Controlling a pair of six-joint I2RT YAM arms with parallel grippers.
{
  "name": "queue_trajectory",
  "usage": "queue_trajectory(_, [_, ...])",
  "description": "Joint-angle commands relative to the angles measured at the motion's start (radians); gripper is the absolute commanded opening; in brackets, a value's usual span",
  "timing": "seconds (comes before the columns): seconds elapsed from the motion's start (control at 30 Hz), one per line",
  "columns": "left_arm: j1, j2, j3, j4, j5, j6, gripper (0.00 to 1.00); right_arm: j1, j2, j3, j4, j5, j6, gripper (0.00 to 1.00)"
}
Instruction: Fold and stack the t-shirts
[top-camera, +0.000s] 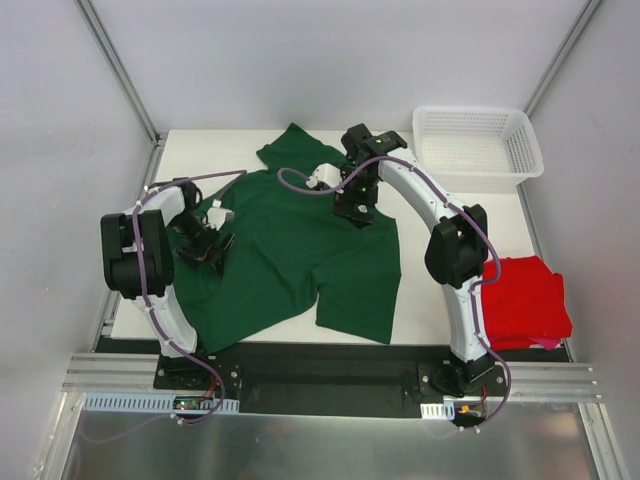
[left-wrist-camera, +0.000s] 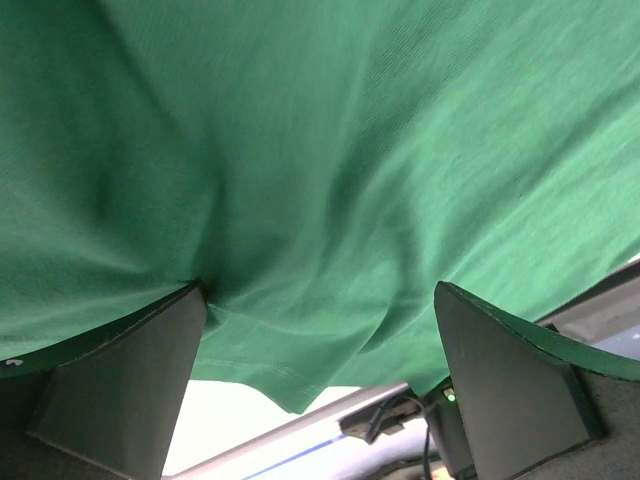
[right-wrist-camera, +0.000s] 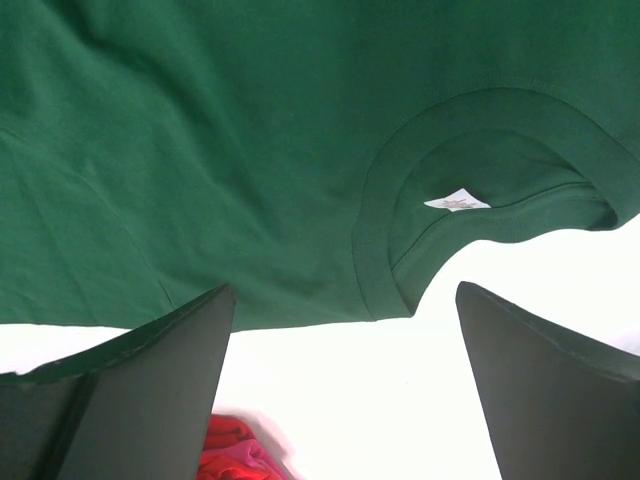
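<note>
At the left of the top view, the left gripper (top-camera: 207, 246) hovers low over the left edge of the green shirt (top-camera: 290, 250). Its jaws stand wide apart and hold nothing. In its own wrist view the fingers (left-wrist-camera: 120, 390) straddle a rumpled stretch of cloth just above the hem (left-wrist-camera: 290, 385). That looks like the set-up for pinching the edge to start a fold.

The green shirt lies spread across the middle of the white table (top-camera: 200, 150). It is mostly flat, with one sleeve reaching toward the upper centre of the frame, so it is not yet folded.

Right of centre, the right gripper (top-camera: 355, 212) hangs over the shirt's upper right part, also wide open and empty. Its wrist view shows the collar (right-wrist-camera: 385, 240) just ahead of the fingers, so it seems aimed at the neck or shoulder edge. With both grippers at opposite edges, the cloth could be lifted evenly.

A small white label (right-wrist-camera: 457, 201) sits inside the collar. Its print is too small to read, and no other writing or brand shows.

In the upper right stands a white mesh basket (top-camera: 475, 148), which looks empty. At the lower right edge of the table lies the red shirt (top-camera: 522, 300), bunched into a compact, folded-looking block. It probably waits there as the base of the stack.
</note>
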Motion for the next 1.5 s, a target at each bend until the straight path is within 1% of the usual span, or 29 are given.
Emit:
queue_trajectory(0.0, [0.06,-0.005,-0.08,-0.041,0.004,-0.017,0.99,0.007,-0.015,0.031,-0.006,0.007,0.008,0.96])
queue_trajectory(0.27, [0.163,-0.082,-0.132,-0.055,-0.048,0.001,0.99,0.018,0.008,0.054,-0.003,0.008,0.002,0.96])
queue_trajectory(0.33, [0.178,-0.101,-0.131,-0.06,-0.066,0.016,0.99,0.022,0.011,0.055,0.004,0.008,0.001,0.96])
queue_trajectory(0.4, [0.186,-0.111,-0.097,-0.064,-0.083,0.021,0.99,0.024,0.016,0.059,0.008,0.008,-0.002,0.96])
queue_trajectory(0.5, [0.184,-0.103,0.03,-0.115,-0.071,0.004,0.99,0.03,0.02,0.059,0.014,0.014,-0.002,0.96])
queue_trajectory(0.53, [0.184,-0.091,0.109,-0.125,-0.066,0.0,1.0,0.031,0.02,0.059,0.016,0.016,-0.002,0.96])
queue_trajectory(0.6, [0.184,-0.074,0.206,-0.161,-0.057,-0.028,0.99,0.035,0.019,0.052,0.051,0.028,0.022,0.96])
queue_trajectory(0.63, [0.184,-0.053,0.318,-0.173,-0.052,-0.036,0.99,0.035,0.017,0.052,0.072,0.033,0.034,0.96])
queue_trajectory(0.67, [0.184,-0.04,0.375,-0.185,-0.042,-0.046,0.99,0.035,0.014,0.043,0.097,0.042,0.047,0.96])
queue_trajectory(0.7, [0.184,-0.026,0.429,-0.193,-0.036,-0.071,0.99,0.035,0.011,0.033,0.169,0.062,0.062,0.96])
queue_trajectory(0.73, [0.184,0.002,0.517,-0.193,-0.029,-0.083,0.99,0.033,0.006,0.022,0.216,0.073,0.095,0.96])
queue_trajectory(0.77, [0.184,0.019,0.553,-0.193,-0.014,-0.103,0.99,0.033,0.008,-0.001,0.314,0.093,0.109,0.96])
queue_trajectory(0.83, [0.18,0.088,0.624,-0.19,-0.002,-0.12,0.99,0.035,0.025,-0.017,0.413,0.105,0.145,0.96])
queue_trajectory(0.87, [0.175,0.113,0.639,-0.191,-0.002,-0.125,0.99,0.033,0.035,-0.02,0.5,0.111,0.152,0.96])
queue_trajectory(0.9, [0.166,0.157,0.649,-0.184,-0.003,-0.122,0.99,0.033,0.052,-0.023,0.539,0.107,0.156,0.96])
queue_trajectory(0.97, [0.155,0.19,0.65,-0.172,-0.012,-0.12,0.99,0.035,0.104,-0.015,0.627,0.085,0.157,0.96])
queue_trajectory(1.1, [0.13,0.242,0.629,-0.141,-0.028,-0.109,0.99,0.039,0.222,0.071,0.692,0.07,0.137,0.96])
queue_trajectory(1.17, [0.118,0.247,0.612,-0.119,-0.029,-0.106,0.99,0.048,0.268,0.13,0.703,0.074,0.116,0.96])
queue_trajectory(1.23, [0.112,0.253,0.603,-0.107,-0.031,-0.106,0.99,0.053,0.307,0.143,0.7,0.082,0.087,0.96])
queue_trajectory(1.33, [0.098,0.264,0.6,-0.099,-0.028,-0.1,0.99,0.076,0.312,0.117,0.665,0.091,0.005,0.96])
queue_trajectory(1.47, [0.086,0.274,0.589,-0.086,-0.017,-0.086,0.99,0.085,0.253,0.022,0.613,0.125,-0.048,0.96])
